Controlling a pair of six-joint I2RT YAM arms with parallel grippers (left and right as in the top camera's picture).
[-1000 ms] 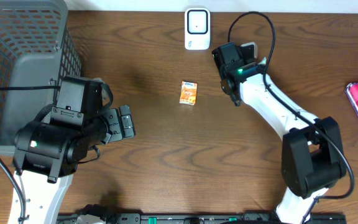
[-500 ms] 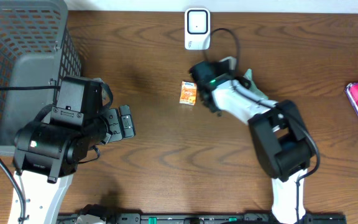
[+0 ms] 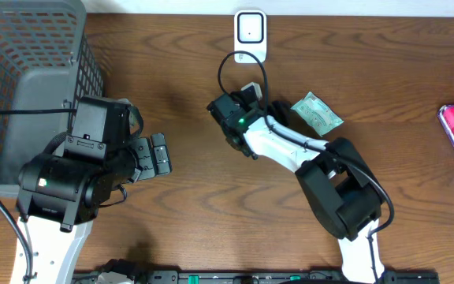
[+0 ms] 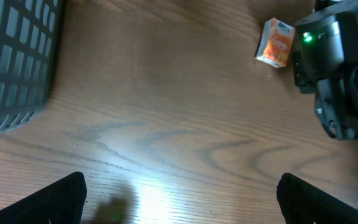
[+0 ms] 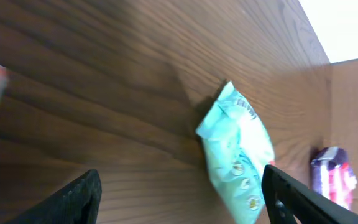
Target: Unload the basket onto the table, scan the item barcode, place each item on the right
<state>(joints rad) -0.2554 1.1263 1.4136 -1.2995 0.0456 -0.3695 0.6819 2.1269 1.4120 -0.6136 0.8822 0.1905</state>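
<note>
Left jaws and right jaws: spread, empty. Small orange cardboard carton [image 4: 275,42]: on brown wooden table [image 4: 166,124], beside right jaws. Step likely pickup; next, close on light-green packet.

The left arm [image 3: 57,189] sits folded at about 8 o'clock in the overhead view. Its bulky black wrist points the left gripper [image 3: 160,155] toward 3 o'clock with the jaws spread wide, and each of its fingers [image 4: 55,205] shows only at a bottom corner of its own wrist camera. The right arm [image 3: 282,150] rises from its base at 5 o'clock, bends at a black elbow and stretches its white forearm toward 10 o'clock, ending near the centre in a black wrist with a green light lit; the right gripper [image 5: 180,190] has its jaws well apart.
</note>
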